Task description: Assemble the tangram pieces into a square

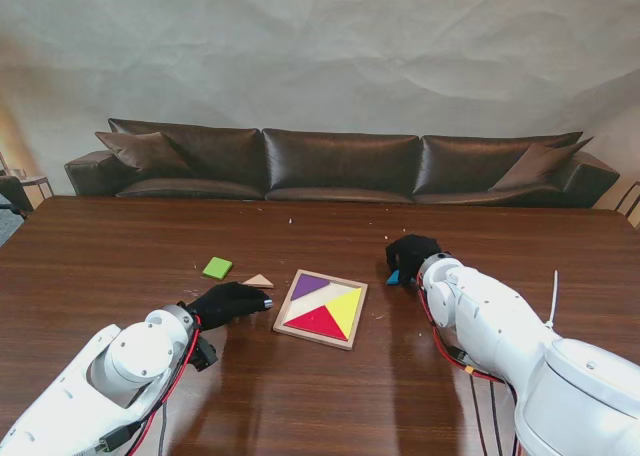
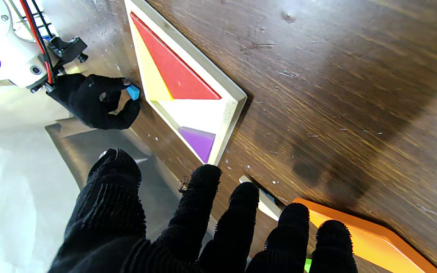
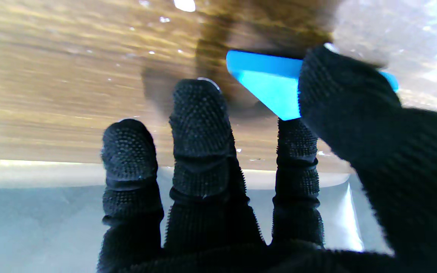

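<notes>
The right hand (image 1: 410,256) sits to the right of the wooden tray (image 1: 345,338). Its thumb and one finger pinch the blue piece (image 3: 269,85). The left hand (image 1: 228,302) hovers above the table just left of the tray, fingers (image 2: 199,212) spread, holding nothing.

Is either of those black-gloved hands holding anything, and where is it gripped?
The right hand pinches a blue piece at one end, between thumb and a finger. The left hand holds nothing, fingers spread.
</notes>
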